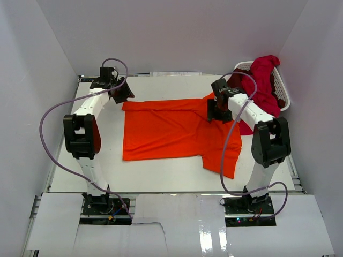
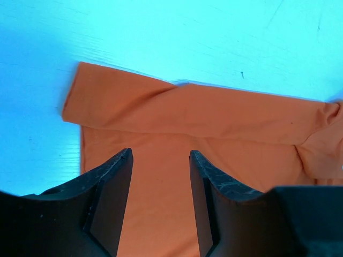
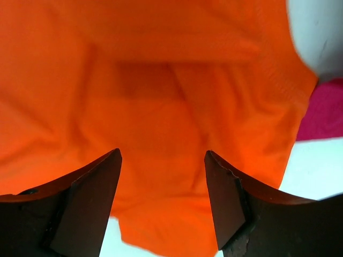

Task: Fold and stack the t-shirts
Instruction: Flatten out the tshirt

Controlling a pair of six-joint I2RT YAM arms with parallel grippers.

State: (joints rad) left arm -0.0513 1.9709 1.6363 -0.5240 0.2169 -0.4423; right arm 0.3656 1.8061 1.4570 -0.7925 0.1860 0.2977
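A bright orange t-shirt [image 1: 171, 128] lies spread on the white table, its far edge folded over toward the middle. My left gripper [image 1: 121, 93] hangs open over the shirt's far left corner; in the left wrist view the orange t-shirt [image 2: 187, 118] shows flat between and beyond the fingers [image 2: 115, 182], which hold nothing. Over the shirt's far right part my right gripper [image 1: 214, 113] is open too, with rumpled orange t-shirt cloth [image 3: 161, 134] below the empty gap. A crimson red t-shirt [image 1: 262, 80] drapes over the basket at the back right.
A white plastic laundry basket [image 1: 282, 92] stands at the table's far right corner with red cloth spilling out of it and down onto the table [image 1: 161, 179]. White walls close in the left, back and right sides.
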